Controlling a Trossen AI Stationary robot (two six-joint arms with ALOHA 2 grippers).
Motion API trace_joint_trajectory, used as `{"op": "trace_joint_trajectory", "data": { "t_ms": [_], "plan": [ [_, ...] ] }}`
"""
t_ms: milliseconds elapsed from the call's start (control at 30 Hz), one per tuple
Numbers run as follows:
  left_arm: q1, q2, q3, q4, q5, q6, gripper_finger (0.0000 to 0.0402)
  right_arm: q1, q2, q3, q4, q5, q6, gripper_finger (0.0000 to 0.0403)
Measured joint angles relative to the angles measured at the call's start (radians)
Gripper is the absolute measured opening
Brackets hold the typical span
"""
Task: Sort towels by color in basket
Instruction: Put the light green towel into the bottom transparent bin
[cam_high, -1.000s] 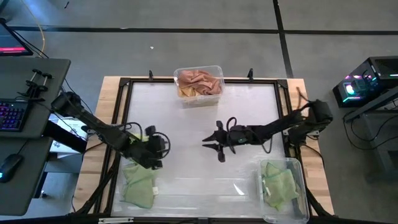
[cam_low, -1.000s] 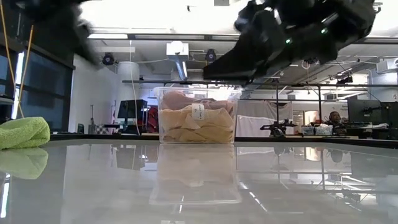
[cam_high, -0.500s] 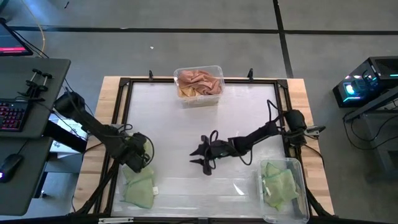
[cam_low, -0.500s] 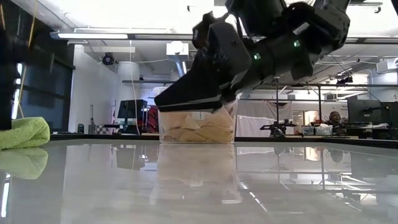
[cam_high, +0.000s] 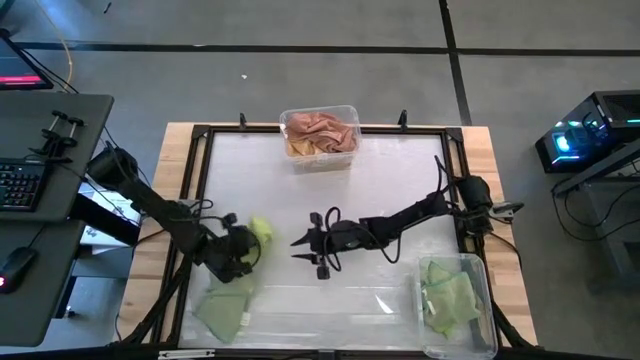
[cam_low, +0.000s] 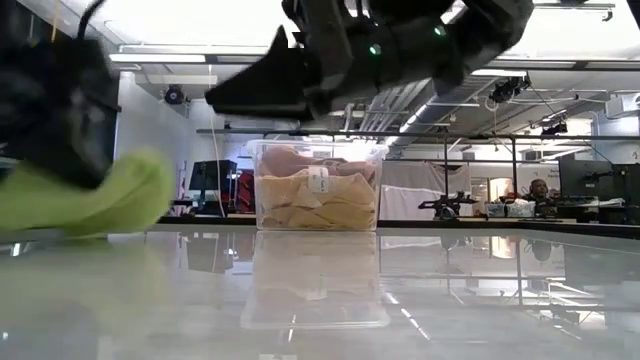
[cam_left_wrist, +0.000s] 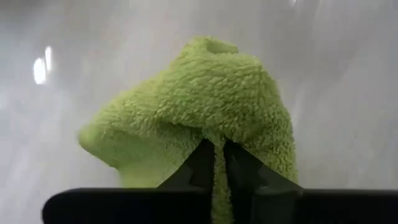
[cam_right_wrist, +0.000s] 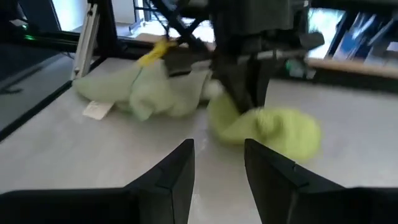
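My left gripper (cam_high: 240, 252) is shut on a light green towel (cam_high: 261, 232) at the table's near left, just to the right of a pile of light green towels (cam_high: 224, 306) lying on the table. My right gripper (cam_high: 303, 246) hovers open near the table's middle, pointing at that towel (cam_right_wrist: 267, 127) with nothing between its fingers. A clear basket (cam_high: 320, 138) at the far middle holds pink and yellow-orange towels. A second clear basket (cam_high: 456, 296) at the near right holds light green towels. My left gripper pinches a bunched fold of the green towel (cam_left_wrist: 214, 146) between its two fingers. The fingers (cam_right_wrist: 245, 93) come from above, pointing down. The towel bulges in a lump beyond the fingertips, low over the table; whether its underside touches the table I cannot tell.
A black frame (cam_high: 200, 180) runs around the white table top. The far basket (cam_low: 318, 185) stands behind both arms in the low view. A desk with a keyboard (cam_high: 25, 185) stands off the table's left side.
My left gripper dropped onto the green pile, took hold of one towel and drew it off the pile toward the table's right; the rest of the pile stayed. My right gripper has travelled from the table's middle toward its left, closer to the left gripper.
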Motion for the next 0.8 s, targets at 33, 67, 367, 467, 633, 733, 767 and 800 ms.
{"op": "trace_joint_trajectory", "data": {
  "t_ms": [33,67,367,467,633,733,767,800],
  "plan": [
    [0.007,0.001,0.006,0.058,-0.046,0.068,0.0012,-0.001,0.000,0.013,-0.001,0.001,-0.031,0.0136],
    [0.013,0.002,0.013,0.116,-0.086,0.137,0.0008,-0.002,0.000,0.029,-0.002,0.004,-0.058,0.0136],
    [0.033,0.002,0.024,0.600,-0.239,0.651,0.0002,0.034,-0.079,0.233,-0.508,0.226,-0.146,0.0198],
    [0.033,0.002,0.024,0.701,-0.239,0.761,0.0002,0.047,-0.082,0.301,-0.653,0.253,-0.126,0.0220],
    [0.033,0.013,0.024,0.812,-0.207,0.887,0.0001,0.062,-0.082,0.307,-0.624,0.255,-0.108,0.0218],
    [0.039,0.030,0.024,0.839,-0.205,0.920,0.0001,0.069,-0.081,0.307,-0.581,0.257,-0.095,0.0193],
    [0.046,0.037,0.025,0.843,-0.203,0.919,0.0001,0.070,-0.081,0.307,-0.569,0.260,-0.084,0.0182],
    [0.053,0.043,0.025,0.841,-0.203,0.915,0.0002,0.071,-0.081,0.306,-0.561,0.264,-0.079,0.0168]
  ]
}}
